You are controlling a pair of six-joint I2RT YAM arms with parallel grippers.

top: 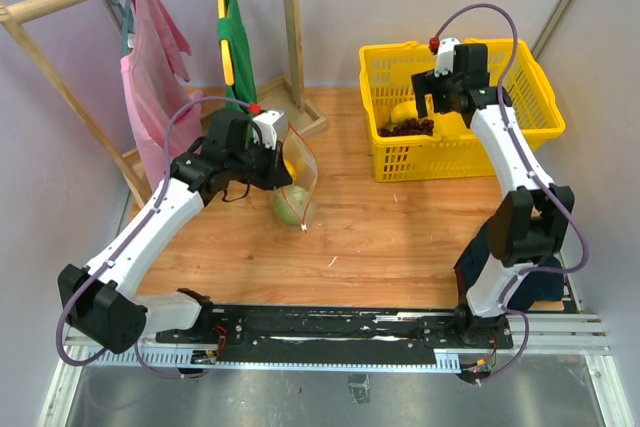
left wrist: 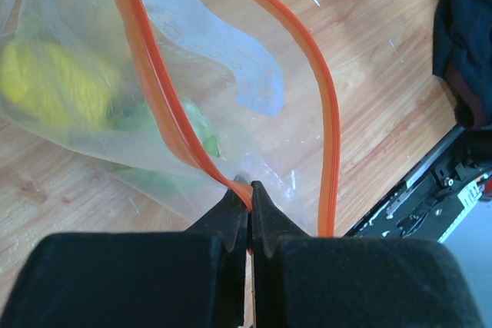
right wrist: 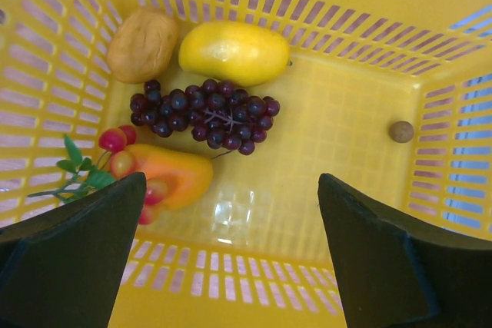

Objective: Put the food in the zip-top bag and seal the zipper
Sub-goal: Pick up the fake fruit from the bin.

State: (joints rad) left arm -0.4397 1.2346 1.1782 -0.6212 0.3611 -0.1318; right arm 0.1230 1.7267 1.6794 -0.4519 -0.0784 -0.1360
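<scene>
The clear zip-top bag (top: 297,190) stands on the wooden table with its mouth pulled open. My left gripper (left wrist: 250,190) is shut on its orange zipper (left wrist: 151,59) at the near lip. Inside the bag lie a yellow piece (left wrist: 54,86) and a pale-green round one (left wrist: 201,127). My right gripper (right wrist: 232,180) hangs open and empty inside the yellow basket (right wrist: 346,28), above more food. That food is a dark red grape bunch (right wrist: 204,113), a yellow fruit (right wrist: 234,51), a brown lump (right wrist: 142,44), an orange piece (right wrist: 177,178) and small red cherries (right wrist: 115,142).
The yellow basket (top: 520,67) sits at the back right of the table. A wooden rack (top: 290,27) with a pink garment (top: 150,77) and a green one (top: 235,42) stands at the back left. A small brown ball (right wrist: 400,131) lies in the basket's corner.
</scene>
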